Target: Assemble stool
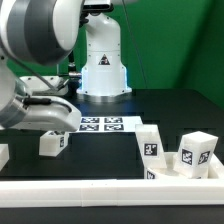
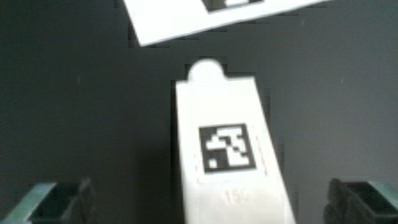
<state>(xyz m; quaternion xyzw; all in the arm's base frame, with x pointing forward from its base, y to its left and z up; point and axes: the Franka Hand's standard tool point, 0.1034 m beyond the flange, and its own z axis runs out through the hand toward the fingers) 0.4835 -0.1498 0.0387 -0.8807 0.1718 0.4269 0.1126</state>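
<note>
A white stool leg (image 2: 222,140) with a square tag lies lengthwise on the black table, its rounded tab end toward the marker board (image 2: 214,20). My gripper (image 2: 210,205) is open, with one dark finger (image 2: 54,200) on each side of the leg and a clear gap to it. In the exterior view the same leg (image 1: 52,143) sits just below the gripper (image 1: 52,128), toward that view's left. More white tagged stool parts (image 1: 195,150) stand grouped at the exterior view's right, one of them tilted (image 1: 150,140).
The marker board (image 1: 100,124) lies behind the leg, in front of the robot base (image 1: 103,65). A long white rail (image 1: 110,190) runs along the front edge. Another white piece (image 1: 3,155) shows at the exterior view's far left edge.
</note>
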